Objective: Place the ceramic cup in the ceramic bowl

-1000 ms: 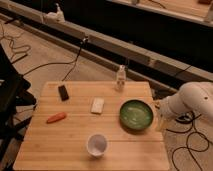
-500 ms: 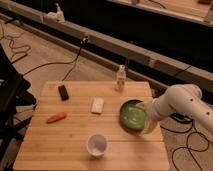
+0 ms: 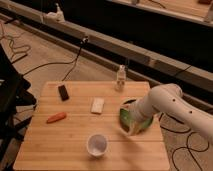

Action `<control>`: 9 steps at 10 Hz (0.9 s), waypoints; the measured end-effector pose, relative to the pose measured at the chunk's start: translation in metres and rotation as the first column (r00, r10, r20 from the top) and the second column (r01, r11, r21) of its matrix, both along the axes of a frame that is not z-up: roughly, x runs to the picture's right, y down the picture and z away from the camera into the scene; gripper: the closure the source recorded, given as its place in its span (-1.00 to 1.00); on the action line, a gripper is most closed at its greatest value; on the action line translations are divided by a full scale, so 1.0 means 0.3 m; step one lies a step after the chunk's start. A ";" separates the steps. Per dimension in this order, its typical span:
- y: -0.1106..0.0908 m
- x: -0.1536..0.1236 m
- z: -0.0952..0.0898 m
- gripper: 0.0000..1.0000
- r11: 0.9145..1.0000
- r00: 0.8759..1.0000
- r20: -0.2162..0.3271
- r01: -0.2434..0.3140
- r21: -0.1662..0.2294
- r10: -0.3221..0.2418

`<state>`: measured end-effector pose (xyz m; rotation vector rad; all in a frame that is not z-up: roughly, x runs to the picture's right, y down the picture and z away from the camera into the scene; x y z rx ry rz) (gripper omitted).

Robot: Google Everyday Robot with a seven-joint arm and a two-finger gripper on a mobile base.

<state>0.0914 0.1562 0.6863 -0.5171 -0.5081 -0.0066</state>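
The ceramic cup [image 3: 97,144], white, round and handleless, stands upright near the front edge of the wooden table [image 3: 55,140]. The green ceramic bowl [image 3: 127,117] sits at the table's right side, largely covered by my arm [image 3: 165,100]. My gripper [image 3: 130,127] reaches in from the right and hangs over the bowl's front edge, to the right of the cup and apart from it.
A small clear bottle [image 3: 120,77] stands at the table's back edge. A white block [image 3: 97,105] lies mid-table, a black object [image 3: 63,92] at back left, an orange carrot-like item [image 3: 56,118] at left. Cables lie on the floor around.
My arm has swung in from the right edge of the table to over the bowl, moving leftward toward the cup. The cup and other objects have not moved.
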 end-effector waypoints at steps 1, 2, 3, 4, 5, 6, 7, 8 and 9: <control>-0.001 -0.010 -0.005 -0.60 1.000 1.000 0.005 -0.001 -0.001 0.001; 0.000 -0.006 -0.006 -0.60 1.000 1.000 0.004 -0.004 -0.002 0.004; 0.001 -0.006 -0.005 -0.60 1.000 1.000 0.003 -0.004 -0.002 0.004; -0.001 -0.010 -0.004 -0.60 1.000 1.000 0.005 -0.001 -0.001 0.001; 0.000 -0.005 -0.003 -0.60 1.000 1.000 0.003 -0.003 -0.002 0.003; 0.007 0.011 0.001 -0.60 1.000 1.000 -0.005 -0.004 -0.010 0.004; 0.014 0.071 0.019 -0.60 0.999 0.999 -0.049 -0.020 -0.032 0.018; 0.009 0.114 0.030 -0.60 0.998 0.996 -0.083 -0.035 -0.042 0.031; -0.005 0.129 0.045 -0.60 0.998 0.994 -0.102 -0.041 -0.047 0.036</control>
